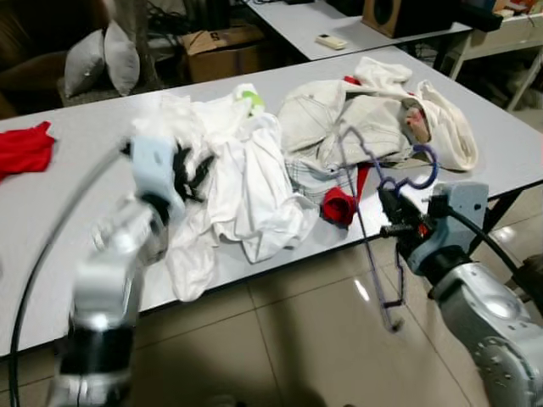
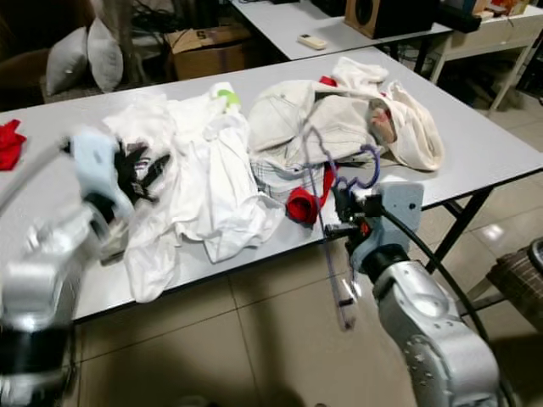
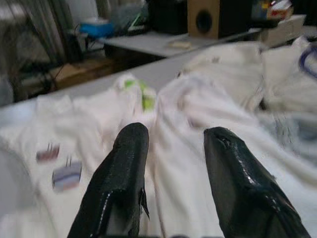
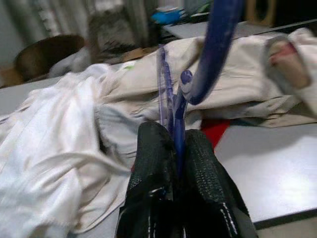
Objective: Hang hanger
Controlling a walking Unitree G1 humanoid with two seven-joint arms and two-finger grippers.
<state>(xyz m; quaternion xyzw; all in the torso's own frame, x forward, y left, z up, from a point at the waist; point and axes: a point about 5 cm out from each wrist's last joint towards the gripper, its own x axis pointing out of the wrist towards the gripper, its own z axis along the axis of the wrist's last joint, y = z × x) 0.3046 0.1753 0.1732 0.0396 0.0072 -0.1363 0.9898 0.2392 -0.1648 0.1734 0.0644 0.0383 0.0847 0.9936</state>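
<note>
Clamped shut in the right claw (image 1: 392, 219) just off the table (image 1: 76, 144) edge, the purple hanger (image 1: 371, 229) dangles floorward and could twist loose or snag the white clothes (image 1: 246, 178), where the left claw (image 3: 171, 163) hovers with fingers parted, empty.

Room: pale tiled floor (image 1: 297, 339), glossy with light reflections. Long grey table (image 1: 76, 161) in foreground; second grey table (image 1: 314, 21) behind, bearing a wooden speaker (image 1: 399, 13). Cardboard box (image 1: 221, 51) on floor behind, 2 grey cushions (image 1: 102, 59) on brown seat.
</note>
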